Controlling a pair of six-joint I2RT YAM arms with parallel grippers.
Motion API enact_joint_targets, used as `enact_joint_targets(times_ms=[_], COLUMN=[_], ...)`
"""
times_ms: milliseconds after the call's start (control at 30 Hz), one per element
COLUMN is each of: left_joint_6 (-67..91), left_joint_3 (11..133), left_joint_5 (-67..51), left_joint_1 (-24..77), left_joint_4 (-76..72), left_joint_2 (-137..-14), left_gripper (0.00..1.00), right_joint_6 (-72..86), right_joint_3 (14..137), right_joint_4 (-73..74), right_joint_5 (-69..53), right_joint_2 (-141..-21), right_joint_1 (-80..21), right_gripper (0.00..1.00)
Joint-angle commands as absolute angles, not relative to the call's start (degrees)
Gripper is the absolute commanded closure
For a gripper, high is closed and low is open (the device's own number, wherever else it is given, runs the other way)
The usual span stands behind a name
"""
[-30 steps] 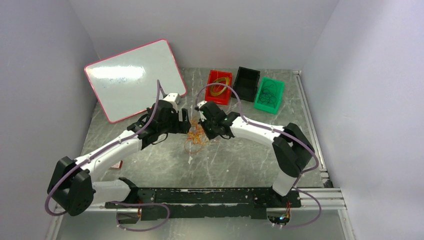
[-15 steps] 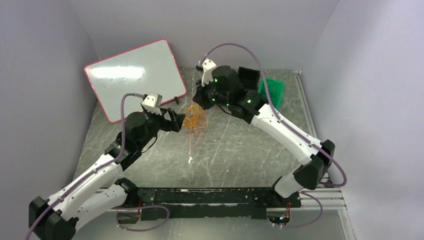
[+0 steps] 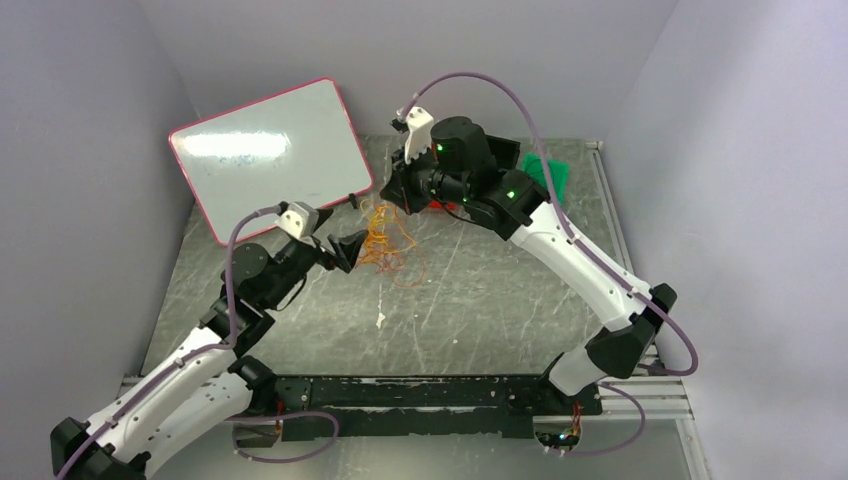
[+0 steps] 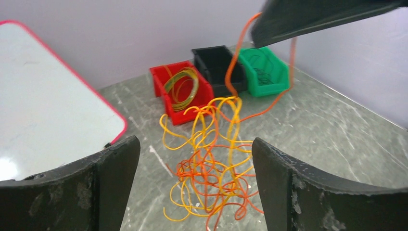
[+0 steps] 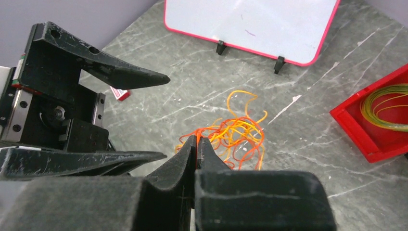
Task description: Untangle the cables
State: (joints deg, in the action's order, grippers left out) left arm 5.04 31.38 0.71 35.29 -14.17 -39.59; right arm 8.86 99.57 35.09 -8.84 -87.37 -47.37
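While the jaws of the right gripper (image 5: 196, 144) pinch one orange strand (image 4: 233, 57) high up, the cables (image 4: 211, 163) trail down onto the table (image 3: 480, 300), straight ahead of the left gripper (image 3: 352, 250), its jaws spread wide, the nearer arm.

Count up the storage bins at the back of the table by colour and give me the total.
red bin: 1
black bin: 1
green bin: 1
total: 3
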Motion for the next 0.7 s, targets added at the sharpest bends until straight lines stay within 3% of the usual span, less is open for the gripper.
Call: enact_joint_targets(times_ms=[0, 233, 300, 400, 500, 533, 567, 667], left_joint_6=[1.0, 2.73, 3.02, 3.39, 3.61, 3.96, 4.11, 4.62], left_joint_3=[32.4, 32.51, 32.31, 33.5, 35.49, 36.26, 36.98, 37.61], left_joint_5=[-11.18, -12.47, -12.51, -14.19, -13.74, -12.81, -12.38, -12.0], left_joint_1=[35.02, 35.0, 35.04, 35.01, 35.01, 34.98, 35.06, 35.04], left_joint_4=[-18.18, -19.21, -20.04, -20.14, -18.58, -17.53, -16.02, -12.74], left_joint_2=[-39.94, -45.83, -47.61, -50.48, -53.83, -54.39, -55.13, -56.09], left_gripper=[0.12, 0.2, 0.27, 0.49, 0.8, 0.86, 0.91, 0.93], right_joint_6=[8.57, 9.2, 9.4, 9.41, 9.33, 9.28, 9.37, 10.31], right_joint_3=[98.65, 98.35, 98.44, 98.76, 99.56, 99.96, 100.31, 100.57], right_joint_4=[35.93, 35.09, 35.06, 35.45, 36.18, 36.39, 36.45, 34.97], right_joint_5=[-11.93, -14.81, -15.5, -15.5, -14.36, -13.34, -11.68, -3.56], right_joint_2=[-88.11, -87.11, -86.72, -86.12, -85.51, -85.23, -84.71, -81.85], right_joint_1=[-47.64, -47.72, -47.71, -47.65, -47.71, -47.62, -47.64, -47.68], right_gripper=[1.0, 1.0, 1.0, 1.0, 1.0, 1.0, 1.0, 1.0])
